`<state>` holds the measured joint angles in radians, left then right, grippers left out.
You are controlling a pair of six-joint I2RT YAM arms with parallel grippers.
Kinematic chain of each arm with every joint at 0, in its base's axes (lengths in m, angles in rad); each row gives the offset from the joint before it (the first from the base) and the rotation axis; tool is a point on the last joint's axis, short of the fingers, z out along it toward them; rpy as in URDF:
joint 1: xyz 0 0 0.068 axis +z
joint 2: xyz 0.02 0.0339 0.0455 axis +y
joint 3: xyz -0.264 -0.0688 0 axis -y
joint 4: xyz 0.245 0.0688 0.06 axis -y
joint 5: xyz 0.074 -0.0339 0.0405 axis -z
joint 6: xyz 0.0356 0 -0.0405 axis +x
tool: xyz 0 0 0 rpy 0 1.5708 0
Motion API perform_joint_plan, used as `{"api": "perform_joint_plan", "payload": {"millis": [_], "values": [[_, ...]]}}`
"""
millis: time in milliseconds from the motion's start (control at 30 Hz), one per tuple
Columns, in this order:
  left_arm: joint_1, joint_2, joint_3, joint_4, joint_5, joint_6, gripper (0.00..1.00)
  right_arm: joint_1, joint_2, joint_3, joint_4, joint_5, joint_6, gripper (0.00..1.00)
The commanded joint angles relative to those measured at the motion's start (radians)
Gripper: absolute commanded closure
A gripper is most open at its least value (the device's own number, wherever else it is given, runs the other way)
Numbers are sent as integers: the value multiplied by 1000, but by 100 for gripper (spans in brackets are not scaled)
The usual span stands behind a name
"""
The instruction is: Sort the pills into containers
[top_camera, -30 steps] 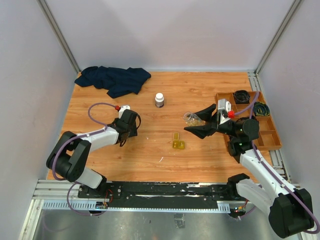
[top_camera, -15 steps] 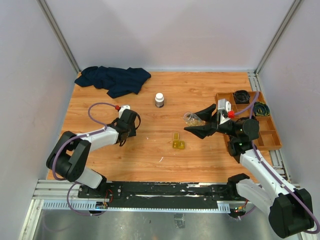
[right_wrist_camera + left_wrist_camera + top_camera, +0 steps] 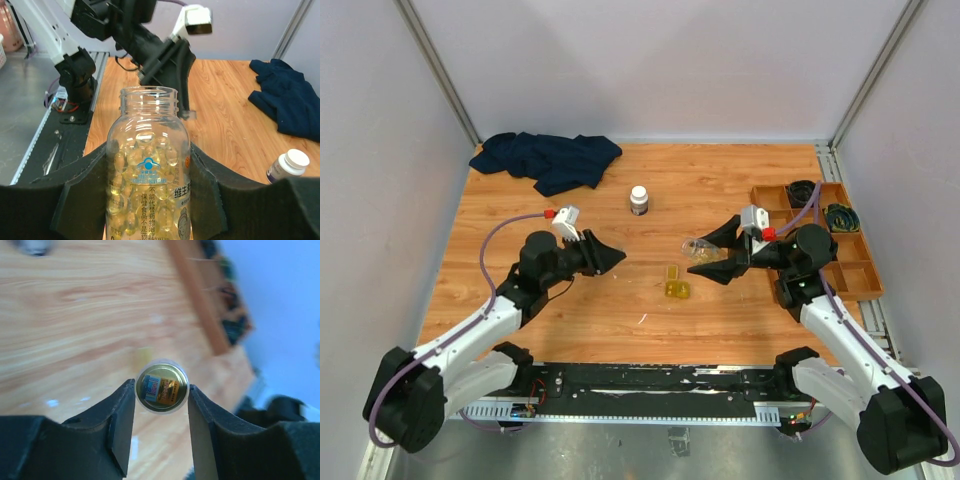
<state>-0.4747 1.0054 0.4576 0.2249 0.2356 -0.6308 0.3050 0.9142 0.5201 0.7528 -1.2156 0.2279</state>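
The left gripper (image 3: 161, 393) pinched a round silvery cap (image 3: 162, 385) between its fingertips, off the table (image 3: 520, 215), with the round face of the cap facing the wrist camera. The right gripper (image 3: 713, 257) was closed on a clear bottle (image 3: 147, 170) which had yellow pills (image 3: 131, 200) inside and an open mouth turned toward the left arm. The yellow case (image 3: 675, 284) lay on the table between the two grippers, a little nearer. A white-capped bottle (image 3: 639, 200) stood farther back, a dark cloth (image 3: 548, 160) lay at the far left, and a wooden tray (image 3: 860, 278) sat at the right edge.
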Motion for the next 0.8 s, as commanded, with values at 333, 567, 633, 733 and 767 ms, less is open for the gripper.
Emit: {"api": "perform_joint_plan", "payload": {"millis": [333,567,633,733,767], "values": [[-227,-83,-8,650,318,-253,80,-32,-12,141,-341,-114,-261,99],[-263,-14,4,723,272,-268,80,10,-23,131,-351,-100,-299,99],[-265,-4,1,723,255,-264,80,24,-25,127,-355,-86,-312,99],[-270,-1,-2,723,231,-260,80,44,-21,129,-390,-60,-344,99],[-271,0,-3,723,223,-258,80,53,-19,130,-400,-53,-357,100]]}}
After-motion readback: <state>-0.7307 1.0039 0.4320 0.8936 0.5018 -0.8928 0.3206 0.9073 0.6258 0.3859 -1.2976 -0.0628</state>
